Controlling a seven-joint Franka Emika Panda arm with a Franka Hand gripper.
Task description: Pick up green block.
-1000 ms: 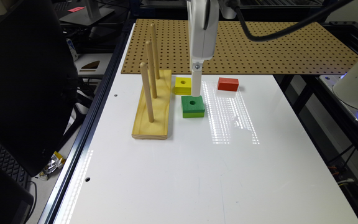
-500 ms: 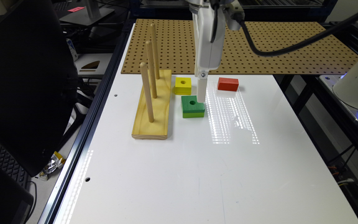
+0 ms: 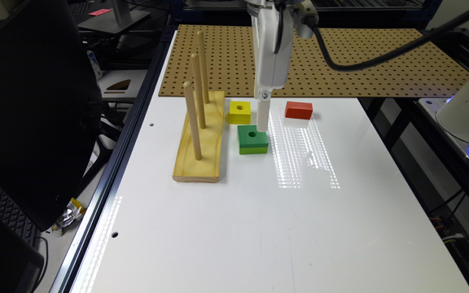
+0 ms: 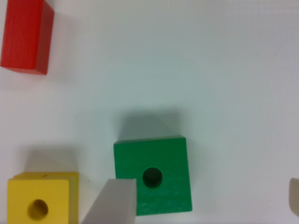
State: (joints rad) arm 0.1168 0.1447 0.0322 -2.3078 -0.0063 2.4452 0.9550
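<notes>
Green block (image 3: 252, 138), square, flat, round centre hole

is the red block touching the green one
No, in the exterior view the red block sits apart from the green block, with bare white table between them.

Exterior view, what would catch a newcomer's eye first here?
Probably the white claw hanging straight down over the green block on the white table, its tip at the block's far edge. Next, the wooden peg stand with three upright pegs, on the exterior view's left, and the yellow block and red block behind.
</notes>
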